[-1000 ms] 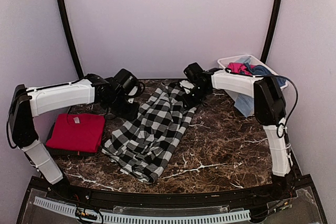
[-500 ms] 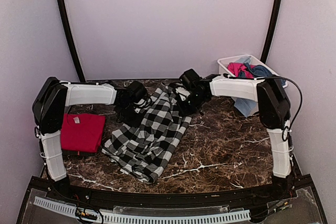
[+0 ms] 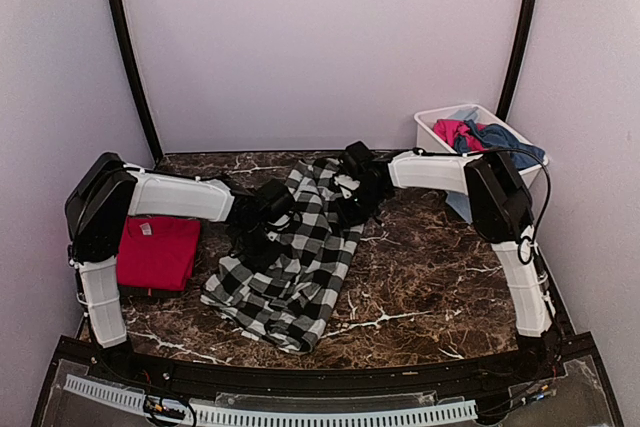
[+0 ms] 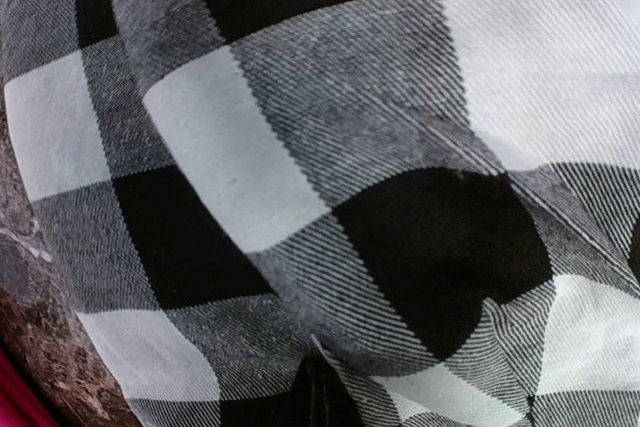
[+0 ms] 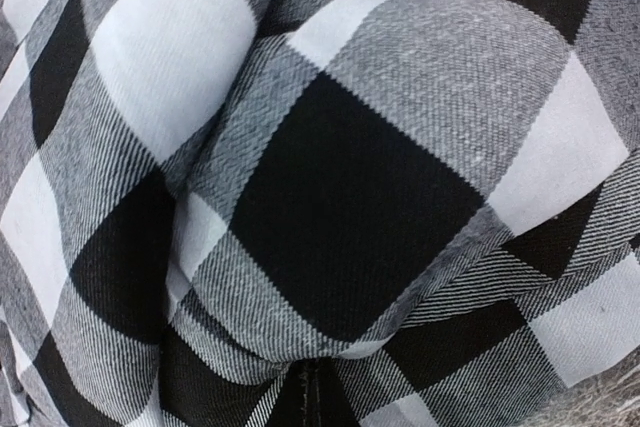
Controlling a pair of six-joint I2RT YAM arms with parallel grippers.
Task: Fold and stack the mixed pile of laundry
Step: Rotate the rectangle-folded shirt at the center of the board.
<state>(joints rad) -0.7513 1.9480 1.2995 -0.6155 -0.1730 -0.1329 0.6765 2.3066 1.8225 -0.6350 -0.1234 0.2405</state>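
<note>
1. The checked shirt point(image 3: 290, 272) lies crumpled on the tabletop point(image 3: 430, 267).
2. The left gripper point(image 3: 262, 239) and right gripper point(image 3: 352, 205) touch it; pinching or not, I cannot tell.
3. A weak pinch could let it slip.

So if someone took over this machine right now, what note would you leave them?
Left gripper: down on the checked garment, its camera full of cloth; shut.
Right gripper: likewise, at the garment's far end.
Red tee: folded, left side of the table.
Pink and blue pieces: in the white tub, far right.
Done: red tee folded.
Left: fold the checked garment and the tub's pieces, then stack.
</note>
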